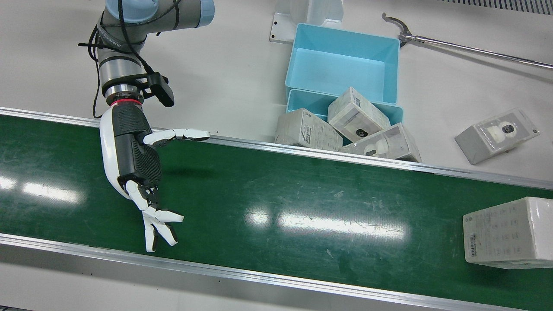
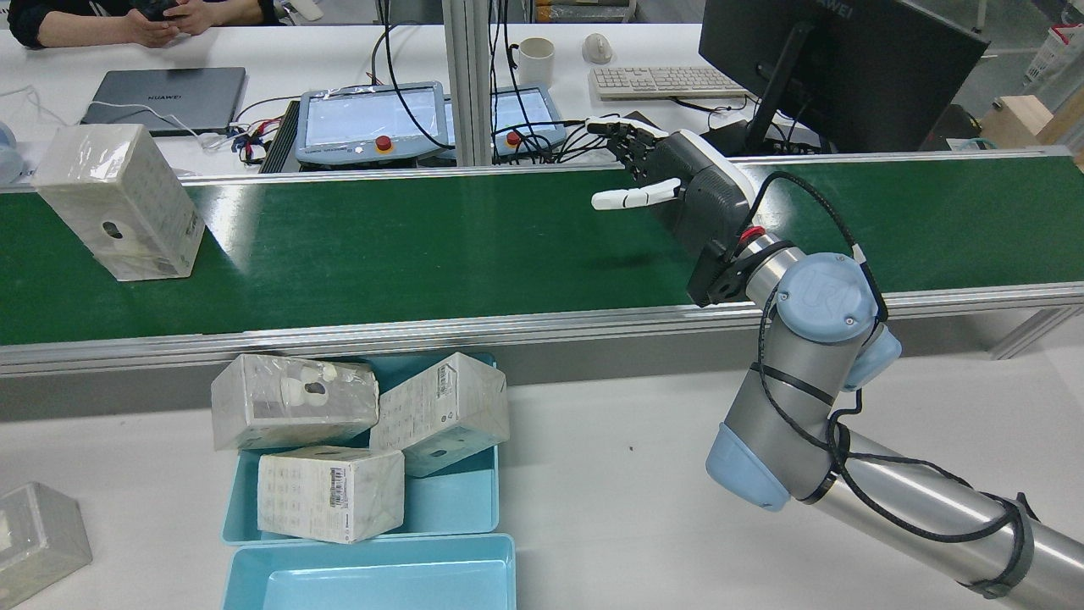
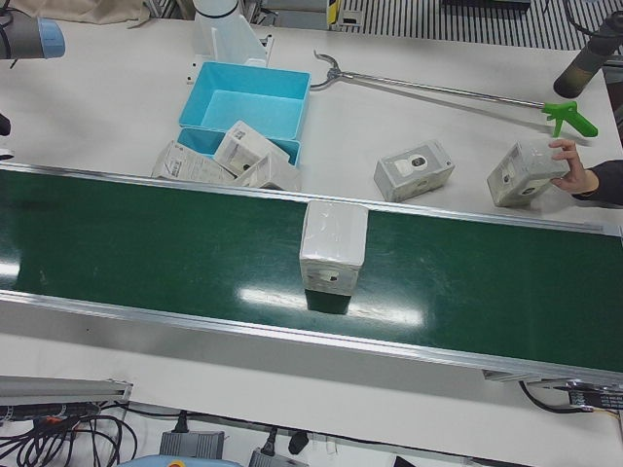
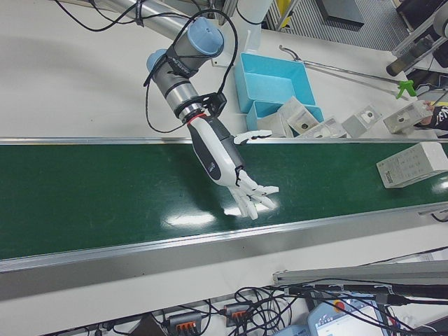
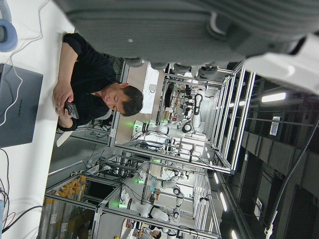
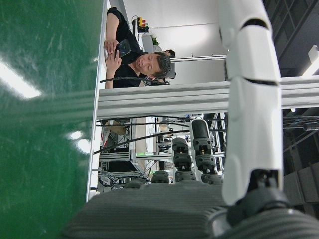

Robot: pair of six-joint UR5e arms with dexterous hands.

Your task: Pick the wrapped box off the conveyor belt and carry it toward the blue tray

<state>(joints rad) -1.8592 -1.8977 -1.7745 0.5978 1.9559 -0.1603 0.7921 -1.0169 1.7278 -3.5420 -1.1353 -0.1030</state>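
The wrapped box (image 1: 505, 231) is white and film-wrapped. It stands on the green conveyor belt (image 1: 276, 194) at the front view's right edge; it also shows in the rear view (image 2: 118, 199) and the left-front view (image 3: 333, 243). My right hand (image 1: 134, 160) hovers open over the belt far from the box, fingers spread, holding nothing; the rear view (image 2: 677, 186) shows it too. Two blue trays (image 1: 341, 34) stand beside the belt; the nearer one (image 2: 457, 508) holds several wrapped boxes. Of my left hand only the palm (image 5: 149, 25) shows, in its own view.
Another wrapped box (image 1: 497, 135) lies on the white table next to the trays. A long metal grabber tool (image 1: 466, 47) lies behind it. A person's hand holds a box (image 3: 526, 173) at the table's far end. Aluminium rails (image 1: 302, 151) edge the belt.
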